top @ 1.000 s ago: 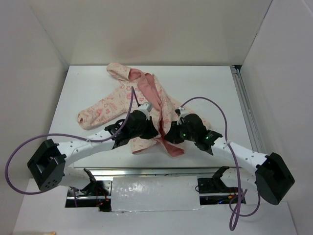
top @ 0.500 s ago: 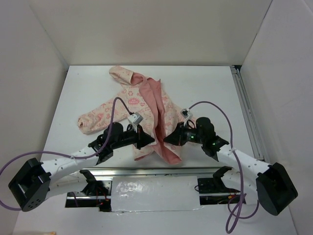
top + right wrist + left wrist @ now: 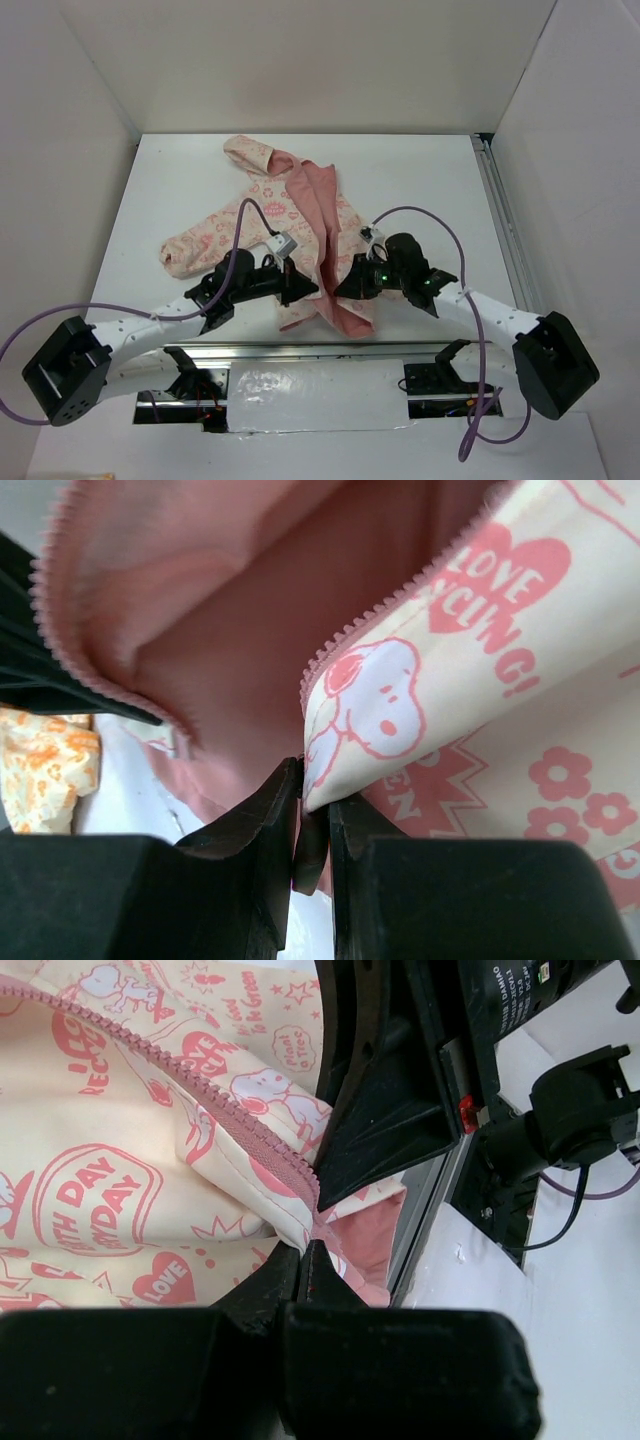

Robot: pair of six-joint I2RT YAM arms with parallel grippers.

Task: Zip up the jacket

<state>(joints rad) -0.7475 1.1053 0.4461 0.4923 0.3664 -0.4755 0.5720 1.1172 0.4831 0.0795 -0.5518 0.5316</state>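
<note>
jacket: one small hooded jacket (image 3: 262, 205) of soft cream-pink fabric with pink print
arms: two white-and-black jointed robot arms, left arm (image 3: 150, 315) and right arm (image 3: 495, 312)
grippers: two black two-finger ones, left gripper (image 3: 310, 288) and right gripper (image 3: 341, 288)
cables: two thin purple cables (image 3: 440, 222)
table: one flat white table (image 3: 420, 170)

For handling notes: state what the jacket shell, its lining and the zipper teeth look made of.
The jacket shell: soft matte fabric, cream with pink print, folding limply. Lining: plain salmon matte cloth, creased. Zipper teeth: small pink, dull, probably plastic.
</note>
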